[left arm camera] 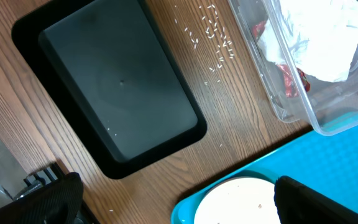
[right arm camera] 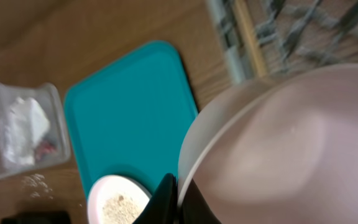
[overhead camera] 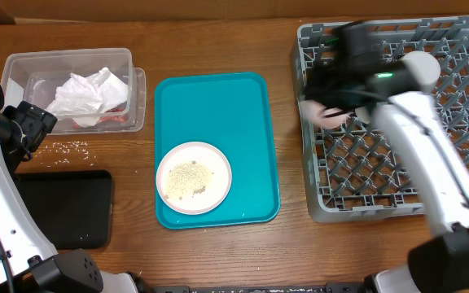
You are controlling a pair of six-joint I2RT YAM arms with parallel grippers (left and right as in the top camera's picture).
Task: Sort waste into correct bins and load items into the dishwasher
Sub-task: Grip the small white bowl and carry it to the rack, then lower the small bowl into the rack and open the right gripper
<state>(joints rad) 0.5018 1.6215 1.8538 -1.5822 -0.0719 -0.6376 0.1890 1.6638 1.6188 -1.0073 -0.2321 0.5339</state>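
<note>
Loading stage, dish to rack; one cup in transit.

- Item: pale-pink cup [right arm camera: 291, 143], pinched at its rim by the right gripper [right arm camera: 178, 202], whose fingers are closed on it.
- Place: over the 9 o'clock side of the grey dish rack [overhead camera: 373, 207]. In the overhead view only a blurred pink sliver shows under the arm.
- Attitude: tilted, gripped rim toward the teal tray [overhead camera: 218, 114]. Being round, it has no true long axis. The overhead sliver seems to run 9 to 3, though the blur forbids more.
- Next move, as judged: lower the cup until the rack holds it, then release.
- Left gripper [left arm camera: 178, 186]: fingers spread wide and holding nothing, above the wood at the tray's 9 o'clock.
- Remaining, as judged:
  - a white bowl [overhead camera: 166, 159] with crumbs, at 6 o'clock on the teal tray;
  - loose rice crumbs [overhead camera: 67, 146] on the table.
- Bins:
  - a clear tub [overhead camera: 10, 65] at 10 o'clock of the tray, holding a crumpled napkin [overhead camera: 88, 94] and a red wrapper [left arm camera: 289, 79];
  - a black tray [overhead camera: 63, 207] at 8 o'clock.
</note>
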